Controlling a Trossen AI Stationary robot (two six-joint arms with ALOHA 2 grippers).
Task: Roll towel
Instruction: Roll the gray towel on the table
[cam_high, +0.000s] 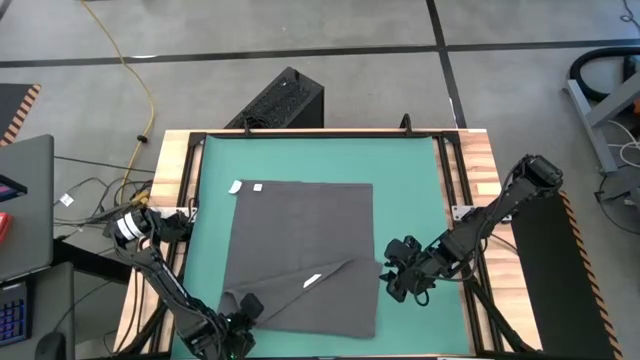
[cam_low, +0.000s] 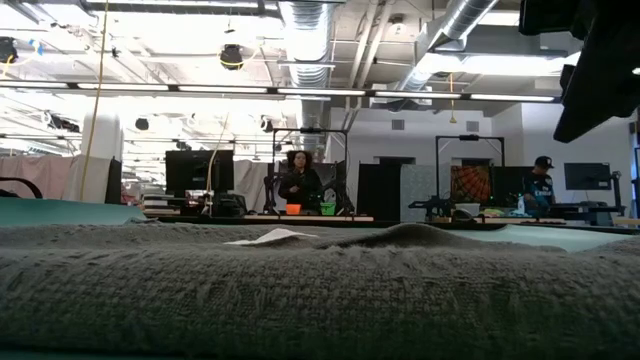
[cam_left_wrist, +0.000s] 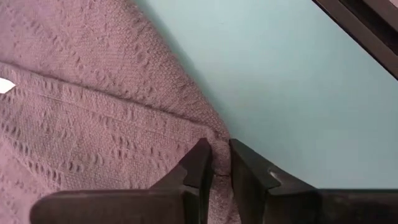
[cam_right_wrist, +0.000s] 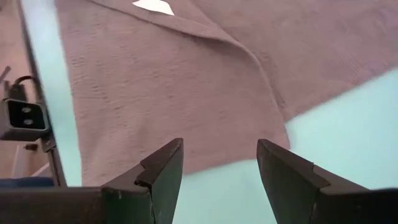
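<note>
The towel (cam_high: 300, 250) is spread flat on the mat (cam_high: 410, 180), which covers the desk (cam_high: 480, 160). The towel's front part is folded back over itself, and a tag (cam_high: 312, 281) lies on the fold. The left end effector (cam_left_wrist: 214, 163) is placed at the towel's front left corner, pinching the cloth. The right end effector (cam_high: 397, 270) is held just beside the towel's right edge, over the mat.

Both arms were dark, jointed and slim. The left pincer (cam_left_wrist: 214, 168) had angular black fingers; the right pincer (cam_right_wrist: 221, 174) had broader, stepped ones. A pale band, perhaps a label, ringed the left arm.
</note>
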